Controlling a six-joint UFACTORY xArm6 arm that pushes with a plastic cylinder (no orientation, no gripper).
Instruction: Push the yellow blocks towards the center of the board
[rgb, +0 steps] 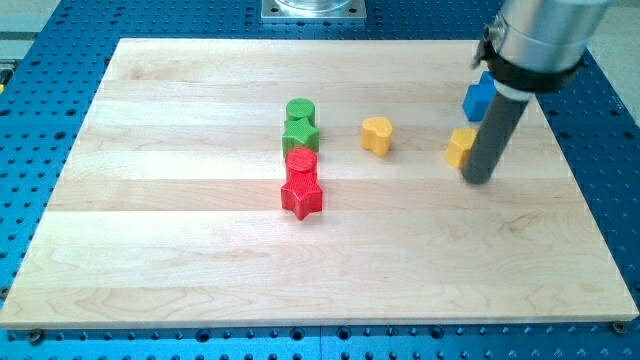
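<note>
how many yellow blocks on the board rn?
2. A yellow heart-shaped block sits right of centre, beside the green pair. A second yellow block sits further to the view's right, against my tip, partly hidden by the rod. None else visible.

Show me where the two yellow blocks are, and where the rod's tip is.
yellow heart-shaped block (376, 135): camera view, middle of its visible body, right of the green blocks.
yellow block (460, 147): camera view, its left part, beside the rod.
my tip (479, 179): camera view, rod's very end, just right of that block.
</note>
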